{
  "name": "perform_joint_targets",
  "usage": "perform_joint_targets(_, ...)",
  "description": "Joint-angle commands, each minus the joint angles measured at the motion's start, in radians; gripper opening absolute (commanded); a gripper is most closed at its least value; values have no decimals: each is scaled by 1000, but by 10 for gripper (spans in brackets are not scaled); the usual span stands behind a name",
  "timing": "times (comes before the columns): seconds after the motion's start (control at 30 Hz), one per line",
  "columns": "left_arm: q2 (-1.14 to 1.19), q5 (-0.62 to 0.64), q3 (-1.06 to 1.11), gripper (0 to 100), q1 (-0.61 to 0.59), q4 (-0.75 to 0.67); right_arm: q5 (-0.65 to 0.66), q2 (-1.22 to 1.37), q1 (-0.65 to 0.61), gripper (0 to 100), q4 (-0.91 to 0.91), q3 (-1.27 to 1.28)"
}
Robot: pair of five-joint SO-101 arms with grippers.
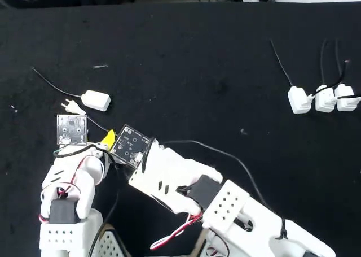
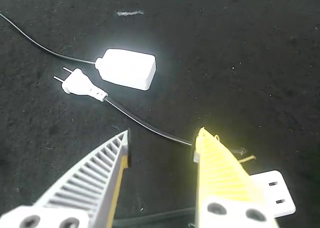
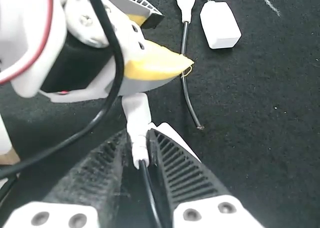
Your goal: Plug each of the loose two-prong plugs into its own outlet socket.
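Right tool (image 3: 139, 134) clamped on a white plug (image 3: 136, 112), left tool (image 2: 162, 148) spread open above the black worktop (image 2: 250, 62), loose two-prong plug (image 2: 80, 85) lying just beside a white outlet socket (image 2: 127, 68), not inserted

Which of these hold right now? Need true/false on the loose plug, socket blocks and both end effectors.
1. The left end effector is open and empty. True.
2. The loose plug sits in the white socket block. False: it lies beside it, unplugged.
3. The right end effector is shut on a white corded piece. True.
4. Three white blocks lie beside the loose plug. False: one does; the group of three lies across the table.
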Motion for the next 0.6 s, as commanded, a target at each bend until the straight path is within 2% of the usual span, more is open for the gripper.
perform_joint_targets(0.0, 9, 37, -39, 223, -61, 6, -5, -35, 75, 10, 37, -81)
perform_joint_targets(0.37, 9, 51, -36, 223, -71, -25, -3, -28, 40, 10, 43, -71)
perform_joint_targets(0.57, 17, 46, -27, 223, -19, -31, -6, 91, -17, 10, -8, -90)
